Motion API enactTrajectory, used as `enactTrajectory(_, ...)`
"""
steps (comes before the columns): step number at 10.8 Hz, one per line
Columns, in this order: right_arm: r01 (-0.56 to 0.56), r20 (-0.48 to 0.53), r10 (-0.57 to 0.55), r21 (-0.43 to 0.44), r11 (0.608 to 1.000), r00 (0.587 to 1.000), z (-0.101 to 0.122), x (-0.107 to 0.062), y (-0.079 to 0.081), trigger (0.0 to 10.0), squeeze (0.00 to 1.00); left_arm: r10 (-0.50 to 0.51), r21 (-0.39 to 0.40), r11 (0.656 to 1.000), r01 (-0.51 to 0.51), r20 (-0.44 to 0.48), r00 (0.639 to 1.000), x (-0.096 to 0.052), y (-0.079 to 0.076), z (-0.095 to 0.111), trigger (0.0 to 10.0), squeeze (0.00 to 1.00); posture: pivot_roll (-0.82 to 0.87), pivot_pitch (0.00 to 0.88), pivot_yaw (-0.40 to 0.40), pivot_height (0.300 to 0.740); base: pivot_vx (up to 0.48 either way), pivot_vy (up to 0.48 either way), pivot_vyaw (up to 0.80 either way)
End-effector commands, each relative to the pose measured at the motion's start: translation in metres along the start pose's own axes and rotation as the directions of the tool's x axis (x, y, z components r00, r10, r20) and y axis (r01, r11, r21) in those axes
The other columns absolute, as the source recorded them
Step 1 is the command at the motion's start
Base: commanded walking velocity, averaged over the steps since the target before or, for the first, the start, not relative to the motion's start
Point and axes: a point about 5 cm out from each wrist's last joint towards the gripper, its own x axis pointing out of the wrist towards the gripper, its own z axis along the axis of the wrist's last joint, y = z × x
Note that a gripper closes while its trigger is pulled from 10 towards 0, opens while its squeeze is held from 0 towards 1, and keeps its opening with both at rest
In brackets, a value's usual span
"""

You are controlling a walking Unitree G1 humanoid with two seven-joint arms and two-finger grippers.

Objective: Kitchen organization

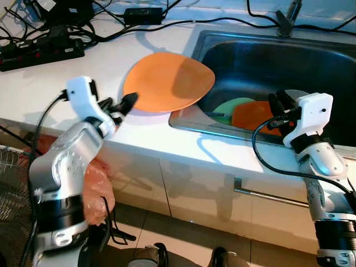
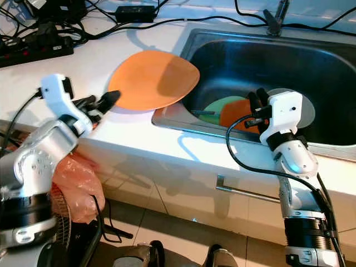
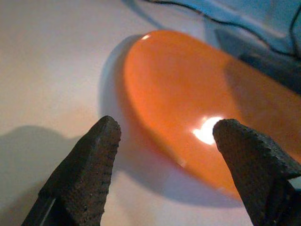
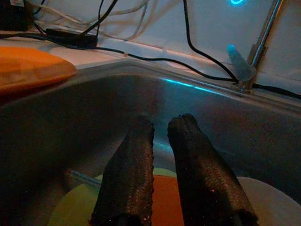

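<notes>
On white desk, large orange round plate [image 1: 167,82] overhangs steel sink [image 1: 311,61] rim. L gripper [image 3: 162,155] spread wide beside its edge; straddle rim squarely before closing. R gripper [image 4: 162,174] nearly closed, empty, above sink dishes.

A large plate [image 1: 167,82] lay on the countertop [image 1: 111,61], its right edge overhanging the sink [image 1: 267,61]. Inside the sink, a smaller plate [image 1: 250,115] rested on another plate [image 1: 229,105]. A power strip [image 1: 41,54] and cables [image 1: 222,21] lay at the back of the countertop, behind the large plate.
</notes>
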Motion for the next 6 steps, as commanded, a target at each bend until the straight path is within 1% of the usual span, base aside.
enactTrajectory(1,-0.018,-0.021,0.018,0.014,1.0,1.0,-0.005,0.0,0.004,10.0,0.0,-0.013,-0.051,0.999,0.014,0.023,1.0,-0.002,-0.003,0.01,10.0,0.0,0.04,0.159,0.07,0.74,0.0,0.0,0.0)
enactTrajectory(2,-0.021,-0.019,0.022,0.015,1.0,1.0,-0.004,0.0,0.005,10.0,0.0,-0.007,-0.116,0.993,0.009,0.019,1.0,0.001,-0.002,0.016,10.0,0.0,0.04,0.158,0.072,0.74,0.0,0.0,0.0)
enactTrajectory(4,-0.023,-0.019,0.023,0.016,1.0,1.0,-0.004,0.0,0.005,10.0,0.0,0.006,-0.113,0.994,-0.005,0.005,1.0,0.003,0.0,0.021,10.0,0.0,0.04,0.166,0.072,0.74,0.0,0.0,0.0)
enactTrajectory(5,-0.023,-0.02,0.023,0.017,1.0,1.0,-0.004,0.0,0.004,10.0,0.0,0.009,-0.132,0.991,-0.006,0.019,1.0,0.001,-0.001,0.027,10.0,0.0,0.05,0.167,0.069,0.74,0.0,0.0,0.0)
enactTrajectory(6,-0.028,-0.022,0.028,0.018,0.999,0.999,-0.005,0.0,0.005,10.0,0.0,0.034,-0.138,0.99,-0.031,0.018,0.999,-0.002,0.002,0.03,10.0,0.0,0.05,0.169,0.067,0.74,0.0,0.0,0.0)
